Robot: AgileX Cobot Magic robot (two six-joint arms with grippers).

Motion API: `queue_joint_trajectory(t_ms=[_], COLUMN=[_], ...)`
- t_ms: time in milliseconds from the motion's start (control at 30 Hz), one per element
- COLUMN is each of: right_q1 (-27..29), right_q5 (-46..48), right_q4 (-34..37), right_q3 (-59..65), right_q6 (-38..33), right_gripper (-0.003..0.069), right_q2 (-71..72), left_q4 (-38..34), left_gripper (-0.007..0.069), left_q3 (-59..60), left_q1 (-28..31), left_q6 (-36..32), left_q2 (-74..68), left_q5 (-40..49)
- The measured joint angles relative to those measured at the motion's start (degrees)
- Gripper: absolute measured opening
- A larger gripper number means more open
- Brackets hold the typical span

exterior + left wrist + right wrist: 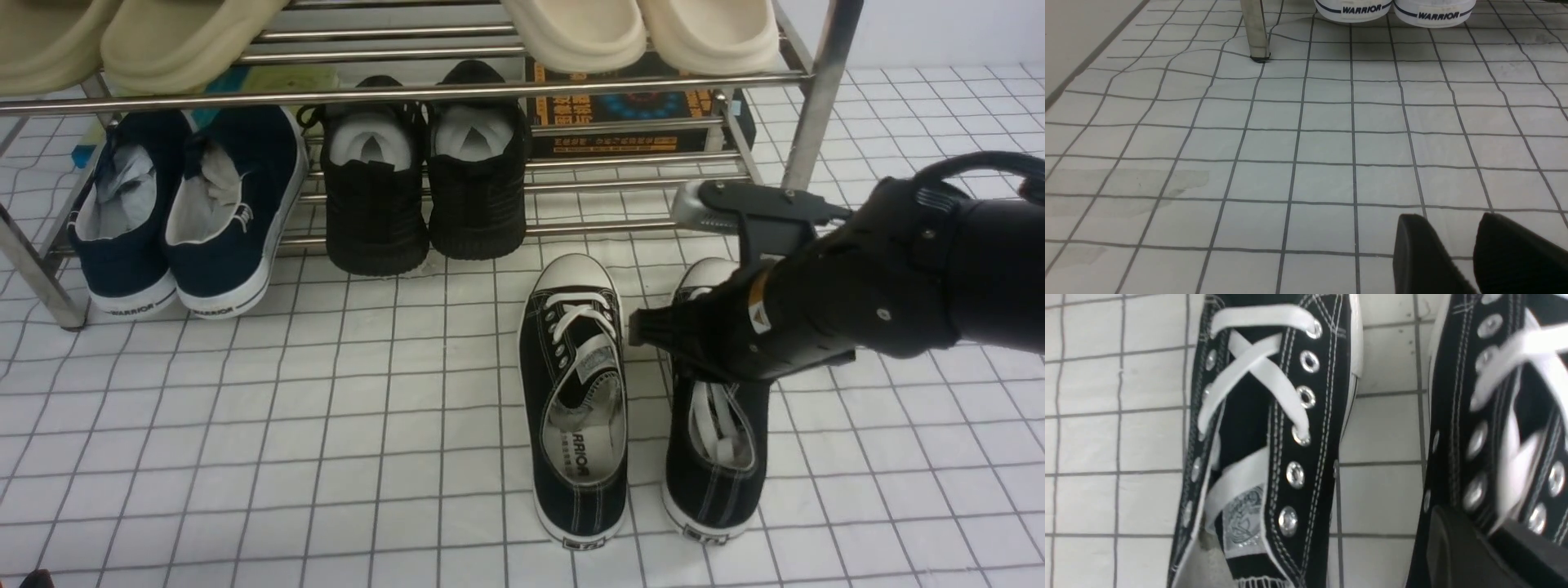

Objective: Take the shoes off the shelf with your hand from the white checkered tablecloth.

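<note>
Matt black canvas shoes with white laces, shiny silver metal shelf, creased white checkered tablecloth

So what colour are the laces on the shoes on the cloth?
White. The laces show best in the right wrist view, against the black shoes.

A: How do we know the right hand?
B: Black jointed shell, black fingertips, orange-white label, small screws, black cable above the wrist.
A: And our left gripper?
B: Two matte black wedge fingers.
</note>
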State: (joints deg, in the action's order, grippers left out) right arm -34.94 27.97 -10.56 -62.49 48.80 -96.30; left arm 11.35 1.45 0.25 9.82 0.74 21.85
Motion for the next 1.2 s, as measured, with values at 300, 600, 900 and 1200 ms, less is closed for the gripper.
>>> queue_joint_trajectory(t_ms=[300, 600, 900, 1200], right_q1=[-0.19, -0.19, -0.19, -0.19], right_q5=[2.13, 16.73, 39.26, 22.6], right_q4=[0.19, 0.37, 0.87, 3.29], right_q3=[-0.1, -0.1, -0.12, 14.84], right_q6=[-4.87, -10.23, -21.55, -28.42], right_gripper=[0.0159, 0.0324, 0.0165, -0.0016], right_q2=[1.9, 17.6, 43.75, 62.42], left_q4=[0.0, 0.0, 0.0, 0.0], left_gripper=[0.024, 0.024, 0.024, 0.024], left_q3=[0.0, 0.0, 0.0, 0.0], left_q1=[0.0, 0.0, 0.0, 0.0], left_q6=[0.0, 0.0, 0.0, 0.0], left_q2=[0.0, 0.0, 0.0, 0.0], left_q5=[0.0, 0.0, 0.0, 0.0])
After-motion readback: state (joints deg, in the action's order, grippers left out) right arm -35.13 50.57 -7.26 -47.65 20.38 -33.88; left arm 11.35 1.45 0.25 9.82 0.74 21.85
